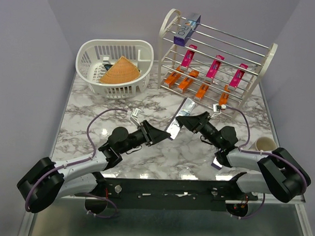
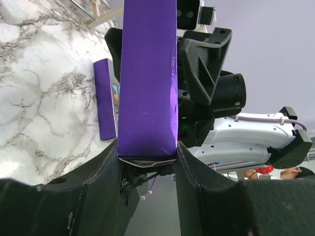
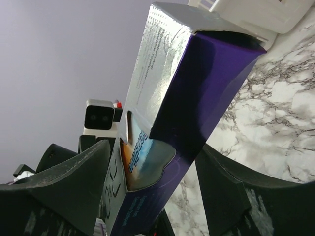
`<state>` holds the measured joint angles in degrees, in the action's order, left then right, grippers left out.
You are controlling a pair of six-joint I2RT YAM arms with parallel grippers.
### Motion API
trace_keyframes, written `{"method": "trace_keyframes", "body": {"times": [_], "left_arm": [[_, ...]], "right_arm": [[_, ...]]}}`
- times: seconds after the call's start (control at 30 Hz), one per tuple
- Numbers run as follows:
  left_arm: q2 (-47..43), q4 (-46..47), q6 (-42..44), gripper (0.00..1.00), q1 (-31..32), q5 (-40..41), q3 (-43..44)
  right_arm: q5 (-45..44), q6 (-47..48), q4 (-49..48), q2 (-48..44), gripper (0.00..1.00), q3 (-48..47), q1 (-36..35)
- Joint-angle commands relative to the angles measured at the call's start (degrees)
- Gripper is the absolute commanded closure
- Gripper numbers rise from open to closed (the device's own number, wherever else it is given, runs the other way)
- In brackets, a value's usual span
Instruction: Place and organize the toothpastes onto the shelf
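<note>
A silver toothpaste carton with purple sides (image 1: 173, 130) hangs above the table's middle between both arms. My left gripper (image 1: 159, 132) is shut on its near end; in the left wrist view the purple face (image 2: 147, 73) fills the gap between the jaws (image 2: 147, 147). My right gripper (image 1: 186, 121) is open and straddles the same carton (image 3: 187, 88), with slim gaps at its fingers (image 3: 83, 172). Another purple carton (image 2: 104, 98) lies on the marble beside it. The shelf (image 1: 168, 25) holds a silver carton (image 1: 187, 28) on top, pink ones (image 1: 215, 67) in the middle and orange ones (image 1: 185, 83) below.
A white slotted basket (image 1: 90, 51) with a tan woven cone (image 1: 119, 71) stands at the back left. A pale cup (image 1: 262, 145) sits by the right arm. A silver object (image 1: 217, 162) shows beside the right forearm.
</note>
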<state>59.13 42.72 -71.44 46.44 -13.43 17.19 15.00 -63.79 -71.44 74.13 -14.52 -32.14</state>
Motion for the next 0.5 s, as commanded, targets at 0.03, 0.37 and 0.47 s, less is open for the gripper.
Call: {"method": "trace_keyframes", "body": {"times": [0.03, 0.37, 0.47], "left_arm": [[1.59, 5.88, -1.07, 0.68, 0.76, -4.06, 1.70], [-0.33, -2.88, 5.32, 0.41, 1.03, -1.34, 2.76], [-3.05, -11.76, 10.42, 0.22, 0.94, 2.69, 4.69]], "right_arm": [[0.81, -1.77, -6.87, 3.04, 0.27, -0.51, 0.85], [1.35, -1.08, -7.23, 1.11, 0.48, 0.64, 1.55], [0.38, -0.02, -2.93, -1.87, 0.51, 0.73, 1.55]]}}
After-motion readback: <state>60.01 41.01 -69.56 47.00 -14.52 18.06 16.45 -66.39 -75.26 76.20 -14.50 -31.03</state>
